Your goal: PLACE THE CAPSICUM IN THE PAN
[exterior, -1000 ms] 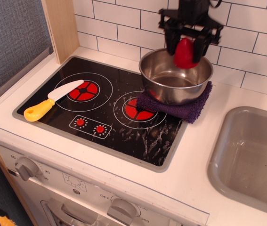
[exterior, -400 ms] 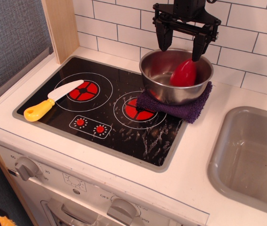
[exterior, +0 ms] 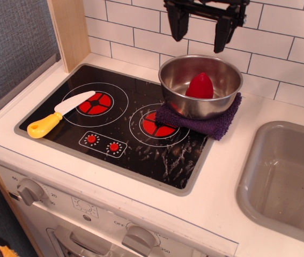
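Observation:
The red capsicum (exterior: pixel 200 86) lies inside the shiny steel pan (exterior: pixel 224 100), tip up, near the pan's middle. The pan stands on a purple cloth (exterior: pixel 216 125) at the back right of the black cooktop. My gripper (exterior: pixel 200 29) is open and empty, high above the pan at the top edge of the view, in front of the white tiles. Its two black fingers (exterior: pixel 177 24) hang wide apart and touch nothing.
A toy knife with a yellow handle (exterior: pixel 58 114) lies on the left burner of the cooktop (exterior: pixel 114 134). A grey sink basin (exterior: pixel 283 179) is at the right. A wooden post (exterior: pixel 68 32) stands at the back left. Oven knobs (exterior: pixel 29 191) line the front.
The gripper let go of the capsicum, which dropped into the pan and settled tip up. The open gripper has since risen well above the pan.

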{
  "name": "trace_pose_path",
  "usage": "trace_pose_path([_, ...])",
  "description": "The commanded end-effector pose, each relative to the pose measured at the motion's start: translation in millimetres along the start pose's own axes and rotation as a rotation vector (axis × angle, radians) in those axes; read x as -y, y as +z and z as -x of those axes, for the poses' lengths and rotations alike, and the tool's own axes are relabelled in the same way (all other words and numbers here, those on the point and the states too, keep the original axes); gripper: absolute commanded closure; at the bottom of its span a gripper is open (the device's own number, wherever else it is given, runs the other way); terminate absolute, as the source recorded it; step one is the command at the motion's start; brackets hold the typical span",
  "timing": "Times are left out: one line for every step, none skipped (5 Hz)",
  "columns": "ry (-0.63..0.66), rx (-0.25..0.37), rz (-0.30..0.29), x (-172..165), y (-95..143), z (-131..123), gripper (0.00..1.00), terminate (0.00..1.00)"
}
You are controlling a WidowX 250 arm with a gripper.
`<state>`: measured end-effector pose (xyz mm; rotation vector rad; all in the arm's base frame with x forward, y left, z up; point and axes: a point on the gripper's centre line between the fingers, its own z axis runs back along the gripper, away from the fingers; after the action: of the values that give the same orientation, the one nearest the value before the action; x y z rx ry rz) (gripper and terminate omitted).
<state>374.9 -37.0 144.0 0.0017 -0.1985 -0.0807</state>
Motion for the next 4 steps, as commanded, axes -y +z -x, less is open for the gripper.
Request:
trace_pose_path([0.023,-0.062,-0.028,-8.2,4.7,49.3,0.0,0.0])
trace_pose_path([0.011,-0.07,-0.046,-17.6,-2.8,58.5,0.0,0.0])
trace_pose_path([-0.001,-0.058,-0.067,-21.1,-6.6,62.6,0.0,0.0])
trace_pose_path([-0.001,-0.058,-0.067,-21.1,-6.6,62.6,0.0,0.0])
